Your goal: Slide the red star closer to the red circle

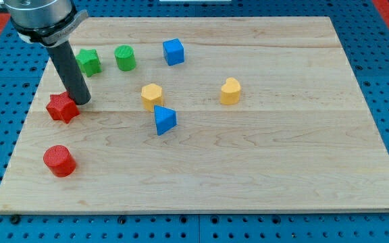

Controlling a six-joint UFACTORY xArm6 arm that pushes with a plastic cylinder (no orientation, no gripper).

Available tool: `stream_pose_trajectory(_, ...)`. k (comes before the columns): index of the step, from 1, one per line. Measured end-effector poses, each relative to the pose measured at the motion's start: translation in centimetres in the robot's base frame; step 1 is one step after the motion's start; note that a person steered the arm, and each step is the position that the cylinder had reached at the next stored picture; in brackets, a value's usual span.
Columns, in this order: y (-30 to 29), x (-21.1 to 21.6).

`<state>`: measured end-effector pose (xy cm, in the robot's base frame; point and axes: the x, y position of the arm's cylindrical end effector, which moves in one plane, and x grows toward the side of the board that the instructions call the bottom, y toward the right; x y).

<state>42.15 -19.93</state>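
The red star [61, 108] lies near the board's left edge. The red circle [59, 160] stands below it, toward the view's bottom left, with a gap of bare board between them. My tip [82, 101] is on the board at the star's upper right corner, touching it or nearly so. The dark rod rises from there up to the arm at the view's top left.
A green star [88, 61], a green cylinder [125, 58] and a blue cube [173, 51] stand along the top. A yellow hexagon [152, 96], a blue triangle [164, 120] and a yellow heart-like block [230, 91] lie mid-board. The wooden board [262, 169] rests on a blue pegboard.
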Motion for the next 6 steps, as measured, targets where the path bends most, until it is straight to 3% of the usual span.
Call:
stream_pose_trajectory(3, 3.9, -4.0)
stream_pose_trajectory(5, -2.9, -4.4)
stream_pose_trajectory(6, -2.0, 2.3)
